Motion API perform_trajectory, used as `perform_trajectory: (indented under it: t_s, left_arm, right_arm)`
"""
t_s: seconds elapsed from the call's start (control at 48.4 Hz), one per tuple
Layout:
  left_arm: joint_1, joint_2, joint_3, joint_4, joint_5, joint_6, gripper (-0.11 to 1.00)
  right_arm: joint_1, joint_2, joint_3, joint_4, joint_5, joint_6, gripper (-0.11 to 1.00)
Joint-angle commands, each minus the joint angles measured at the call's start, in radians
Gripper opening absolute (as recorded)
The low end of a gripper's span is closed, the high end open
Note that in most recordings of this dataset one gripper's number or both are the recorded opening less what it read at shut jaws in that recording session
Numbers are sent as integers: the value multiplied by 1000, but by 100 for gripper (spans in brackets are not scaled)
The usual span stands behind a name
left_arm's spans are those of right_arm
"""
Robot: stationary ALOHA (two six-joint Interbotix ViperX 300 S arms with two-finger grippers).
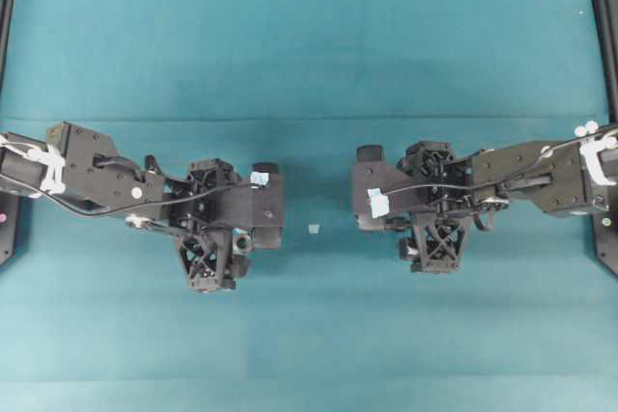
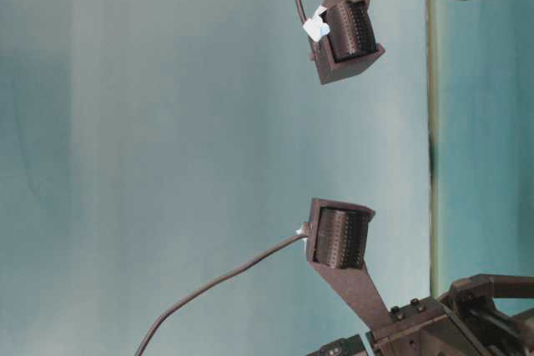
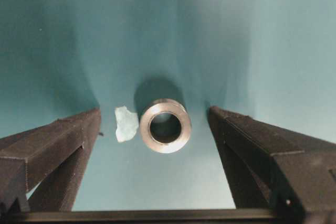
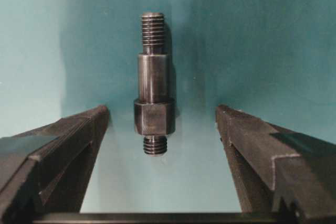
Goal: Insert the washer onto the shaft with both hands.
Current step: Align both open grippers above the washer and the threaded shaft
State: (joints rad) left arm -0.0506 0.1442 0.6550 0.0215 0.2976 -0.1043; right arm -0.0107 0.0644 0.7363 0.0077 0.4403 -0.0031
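washer between wide left gripper fingers (untouched), on the mat

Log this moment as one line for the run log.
left pincer: open, straddling grey metal ring washer | right pincer: open, straddling dark stepped metal shaft | nothing held

In the overhead view the shaft is hidden beneath the right end effector; the washer shows perhaps as a small ring, too small to tell. Both arms run off the side edges.
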Motion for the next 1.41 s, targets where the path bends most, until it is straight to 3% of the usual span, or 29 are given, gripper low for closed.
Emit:
perform_trajectory:
  t_s: [0.0,0.992,1.22,1.385]
  left_arm:
    - [-3,3,-5,2,-12,-2,96]
    - [-14,3,6,2,-12,-2,95]
    - [-25,2,3,2,-12,-2,89]
    - [-25,-2,3,2,-12,-2,74]
  right_arm:
    - [3,-3,-3,2,-5,-2,98]
    - [-8,15,-3,2,-25,-2,96]
    - [-6,15,-5,2,-23,-2,85]
    - [-9,14,-3,3,-20,0,70]
